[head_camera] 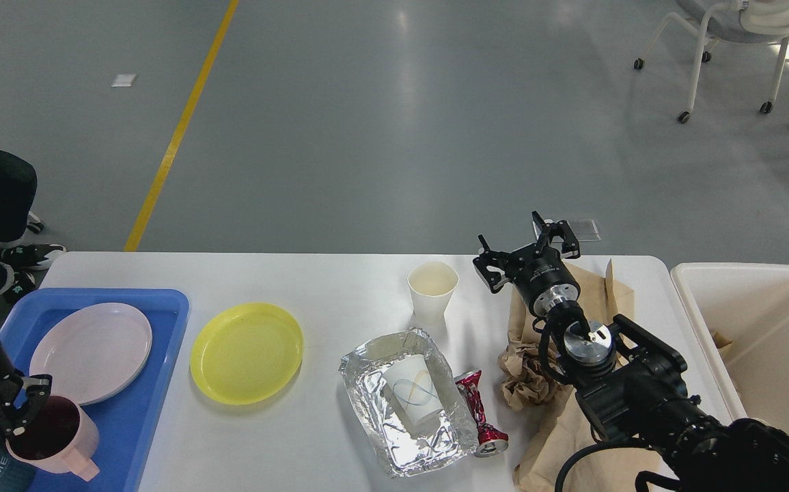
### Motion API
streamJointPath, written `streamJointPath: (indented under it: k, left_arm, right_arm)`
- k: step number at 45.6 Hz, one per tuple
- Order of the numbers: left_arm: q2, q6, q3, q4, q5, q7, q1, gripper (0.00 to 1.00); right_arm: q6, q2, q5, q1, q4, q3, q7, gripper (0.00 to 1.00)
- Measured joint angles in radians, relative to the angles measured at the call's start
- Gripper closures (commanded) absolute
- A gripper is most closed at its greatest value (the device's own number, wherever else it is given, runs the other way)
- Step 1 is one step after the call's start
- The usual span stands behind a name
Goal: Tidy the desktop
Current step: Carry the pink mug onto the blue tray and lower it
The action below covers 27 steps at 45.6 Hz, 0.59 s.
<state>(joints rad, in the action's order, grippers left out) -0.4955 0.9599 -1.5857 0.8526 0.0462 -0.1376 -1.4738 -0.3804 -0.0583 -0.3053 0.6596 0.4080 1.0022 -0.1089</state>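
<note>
Our left gripper (pixel 22 417) is clamped on the rim of a pink cup (pixel 56 437), low over the blue tray's (pixel 162 307) near end, beside the pink plate (pixel 90 352). We should lower it straight, clear of the plate. Our right gripper (pixel 527 253), fingers apart, hovers over the white desktop (pixel 312 280), far from the tray.

This looks like a large indoor test hall or robotics lab, not a home. The upper half of the frame is a wide, glossy grey floor (pixel 394 123) reflecting ceiling lights, crossed at the upper left by a painted yellow line (pixel 182 126) of the kind that marks lanes. A wheeled office chair (pixel 736 48) stands at the upper right. A plain white desktop (pixel 339 287) fills the lower frame, staged with tableware and litter.
</note>
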Motion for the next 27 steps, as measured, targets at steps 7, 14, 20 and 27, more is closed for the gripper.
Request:
streamJointPath:
  k: [7, 14, 20, 27]
  left_arm:
    - [0.002, 0.000, 0.017, -0.018, 0.000, 0.000, 0.030, 1.00]
    - [0.009, 0.000, 0.030, -0.040, 0.000, 0.001, 0.057, 1.00]
    - [0.014, 0.000, 0.038, -0.058, 0.000, 0.001, 0.071, 1.00]
    - [0.015, 0.000, 0.058, -0.068, 0.000, 0.002, 0.091, 1.00]
  right_arm:
    - [0.000, 0.000, 0.000, 0.000, 0.000, 0.000, 0.000, 0.00]
    - [0.000, 0.000, 0.000, 0.000, 0.000, 0.000, 0.000, 0.00]
    - [0.000, 0.000, 0.000, 0.000, 0.000, 0.000, 0.000, 0.00]
    - [0.000, 0.000, 0.000, 0.000, 0.000, 0.000, 0.000, 0.00]
